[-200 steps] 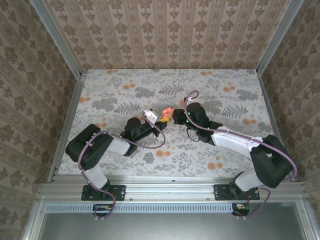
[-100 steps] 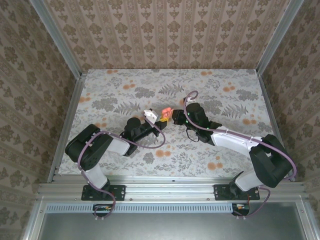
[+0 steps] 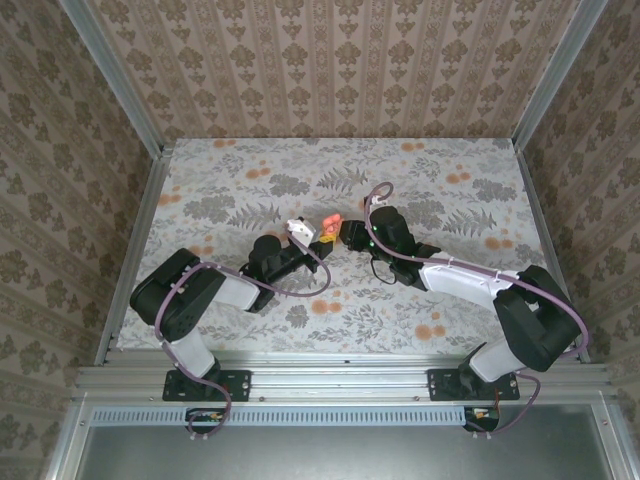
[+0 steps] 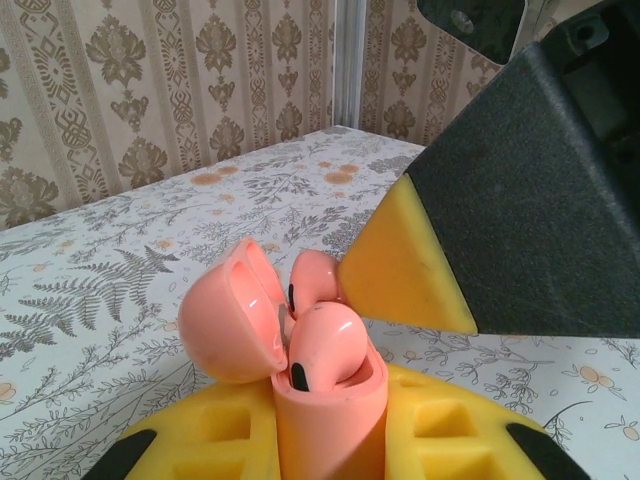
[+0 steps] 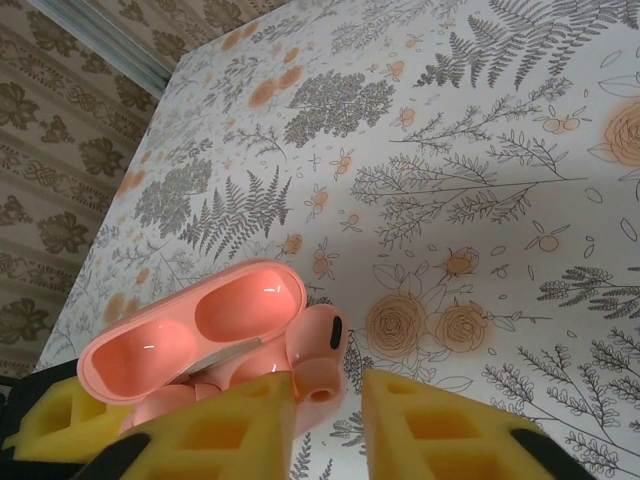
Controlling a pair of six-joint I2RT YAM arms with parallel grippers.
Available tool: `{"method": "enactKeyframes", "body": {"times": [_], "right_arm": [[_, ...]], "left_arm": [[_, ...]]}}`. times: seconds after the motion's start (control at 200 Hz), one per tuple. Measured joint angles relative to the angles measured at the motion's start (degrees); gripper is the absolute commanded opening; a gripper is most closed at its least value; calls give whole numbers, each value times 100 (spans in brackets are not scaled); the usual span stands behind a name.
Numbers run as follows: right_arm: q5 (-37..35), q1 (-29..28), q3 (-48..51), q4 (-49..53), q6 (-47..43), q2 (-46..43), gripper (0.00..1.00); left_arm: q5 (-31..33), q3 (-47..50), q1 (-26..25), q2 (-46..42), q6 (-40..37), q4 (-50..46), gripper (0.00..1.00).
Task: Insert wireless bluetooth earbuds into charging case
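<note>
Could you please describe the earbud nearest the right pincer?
At the middle of the floral table, the left pincer grips an open coral-pink case. Of its two pink earbuds, it is the one beside the yellow finger of the right pincer.

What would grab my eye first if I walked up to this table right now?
The coral-pink charging case stands out first: its lid is flipped open and it is clamped between the yellow pads of the left jaws, near the middle of the flowered table. Two matching pink earbuds sit in its mouth. A yellow pad of the right jaws is close beside the rear one.
</note>
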State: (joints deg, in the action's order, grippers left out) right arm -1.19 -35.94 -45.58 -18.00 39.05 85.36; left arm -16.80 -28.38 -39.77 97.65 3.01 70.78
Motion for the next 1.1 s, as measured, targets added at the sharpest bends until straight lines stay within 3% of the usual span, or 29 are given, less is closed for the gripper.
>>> {"method": "enactKeyframes", "body": {"times": [0.185, 0.57, 0.77, 1.1], "right_arm": [[-24, -2, 0, 103, -96, -149, 41], [-52, 107, 57, 511, -793, -1928, 53], [48, 319, 39, 1051, -1270, -2323, 59], [1305, 1010, -474, 1937, -1805, -2262, 60]], "left_arm": [[13, 0, -2, -59, 0, 4, 9], [-98, 63, -7, -295, 0, 44, 9], [-216, 118, -7, -466, 0, 46, 9], [-763, 175, -7, -675, 0, 42, 9]]}}
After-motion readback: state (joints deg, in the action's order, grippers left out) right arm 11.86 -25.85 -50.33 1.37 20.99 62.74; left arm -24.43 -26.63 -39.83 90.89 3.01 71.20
